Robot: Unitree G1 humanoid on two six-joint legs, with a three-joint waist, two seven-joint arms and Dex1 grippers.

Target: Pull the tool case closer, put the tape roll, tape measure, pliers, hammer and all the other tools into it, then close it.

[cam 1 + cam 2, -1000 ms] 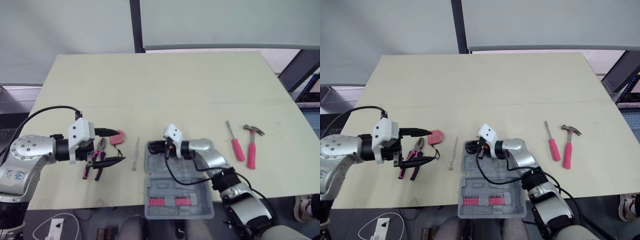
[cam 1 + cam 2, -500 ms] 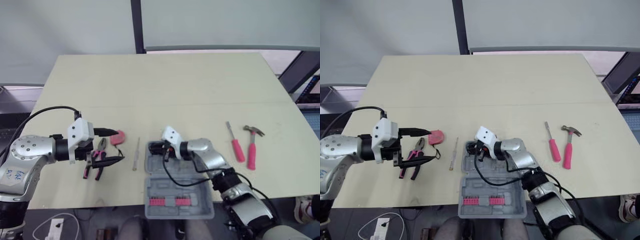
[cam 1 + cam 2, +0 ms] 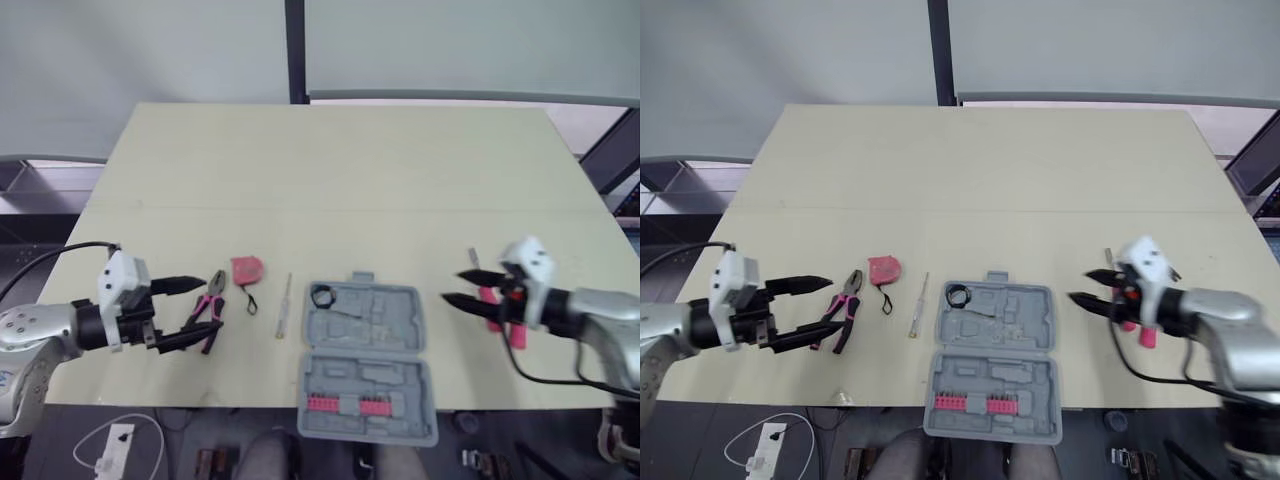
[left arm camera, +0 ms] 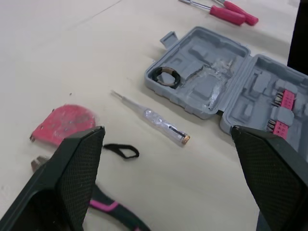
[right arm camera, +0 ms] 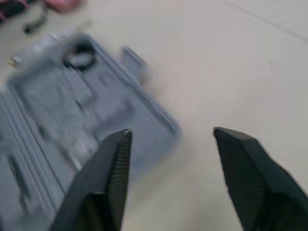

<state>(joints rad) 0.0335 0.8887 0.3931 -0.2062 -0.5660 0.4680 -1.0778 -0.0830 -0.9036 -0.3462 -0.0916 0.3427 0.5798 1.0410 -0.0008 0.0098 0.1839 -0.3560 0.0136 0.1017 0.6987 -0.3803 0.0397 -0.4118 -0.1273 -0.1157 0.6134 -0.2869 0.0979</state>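
The grey tool case [image 3: 365,352] lies open near the table's front edge. A black tape roll [image 3: 322,296] sits in its far left pocket, also seen as tape roll [image 4: 166,77]. Left of the case lie a thin test pen [image 3: 284,306], the red tape measure [image 3: 247,270] and pink-handled pliers [image 3: 207,312]. My left gripper [image 3: 193,309] is open, its tips beside the pliers. My right gripper [image 3: 455,286] is open right of the case, holding nothing. Behind it lie the pink-handled screwdriver [image 3: 491,302] and hammer [image 3: 517,336], partly hidden.
The case's near half holds a row of pink bits [image 3: 345,404]. The case overhangs the table's front edge [image 3: 200,404]. Cables and a power strip [image 3: 112,444] lie on the floor below. The far half of the table [image 3: 330,160] is bare.
My right gripper has opened, left the tape roll in the case's far left pocket and swung right to the hammer and screwdriver. The camera has shifted too.
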